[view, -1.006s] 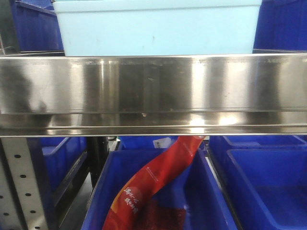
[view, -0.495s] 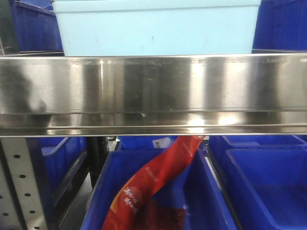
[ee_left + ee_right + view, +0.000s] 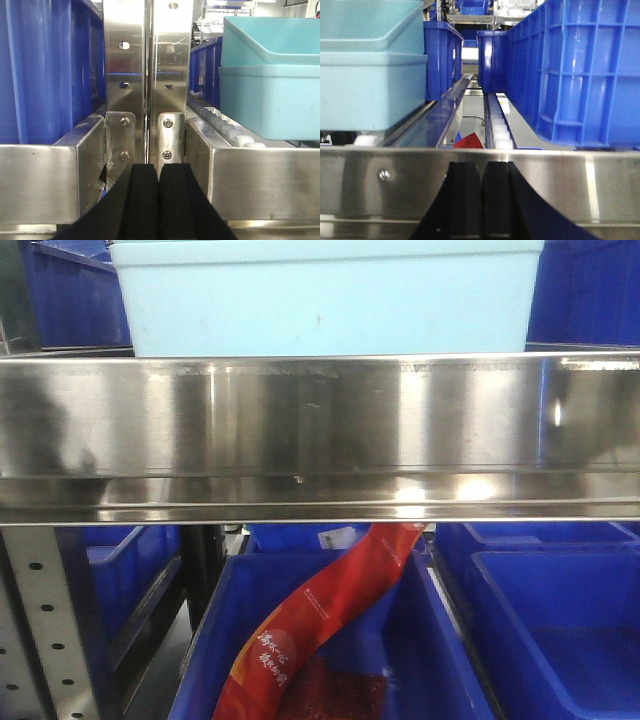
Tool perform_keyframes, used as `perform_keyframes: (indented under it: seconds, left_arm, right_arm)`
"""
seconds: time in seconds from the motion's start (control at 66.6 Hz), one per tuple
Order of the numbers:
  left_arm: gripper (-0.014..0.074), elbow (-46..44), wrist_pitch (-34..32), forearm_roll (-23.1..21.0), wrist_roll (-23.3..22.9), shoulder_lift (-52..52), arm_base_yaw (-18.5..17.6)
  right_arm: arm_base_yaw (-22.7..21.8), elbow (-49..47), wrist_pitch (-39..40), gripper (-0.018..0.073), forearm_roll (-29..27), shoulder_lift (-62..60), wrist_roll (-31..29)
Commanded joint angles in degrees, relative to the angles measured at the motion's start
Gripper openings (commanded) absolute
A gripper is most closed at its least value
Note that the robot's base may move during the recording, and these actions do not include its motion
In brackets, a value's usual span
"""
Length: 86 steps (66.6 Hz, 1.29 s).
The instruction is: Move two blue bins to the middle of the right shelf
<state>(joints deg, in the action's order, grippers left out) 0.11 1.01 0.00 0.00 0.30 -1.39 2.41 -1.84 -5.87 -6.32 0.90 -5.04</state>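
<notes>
A pale cyan bin (image 3: 325, 300) stands on the steel shelf (image 3: 320, 430) straight ahead, above its front rail. In the left wrist view it (image 3: 272, 75) shows as two nested bins at the right, on white rollers. In the right wrist view it (image 3: 370, 65) sits at the left. My left gripper (image 3: 159, 172) is shut and empty, in front of the shelf's upright steel post. My right gripper (image 3: 482, 170) is shut and empty, just in front of the shelf's front rail, to the right of the pale bin.
Dark blue bins (image 3: 585, 290) flank the pale bin on the shelf; one (image 3: 575, 70) is large at the right, another (image 3: 45, 70) at the left. Below the shelf, a dark blue bin (image 3: 330, 640) holds a red packet (image 3: 320, 615). A perforated post (image 3: 40, 620) stands lower left.
Nothing has visibly moved; only the reflections on the steel rail have shifted slightly at the right.
</notes>
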Motion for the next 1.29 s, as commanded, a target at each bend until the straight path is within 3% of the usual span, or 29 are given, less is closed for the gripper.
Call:
perform_keyframes:
  seconds: [0.0,1.276]
  left_arm:
    - [-0.0111,-0.1,-1.0,0.0,0.0,-0.3,0.2]
    - [-0.0111,-0.1,-1.0,0.0,0.0,-0.3,0.2]
  right_arm:
    - [-0.6,1.8,2.8,-0.0162,-0.3,-0.9,-0.6]
    - [-0.6,1.8,1.2,-0.0162,-0.3,-0.9,-0.6]
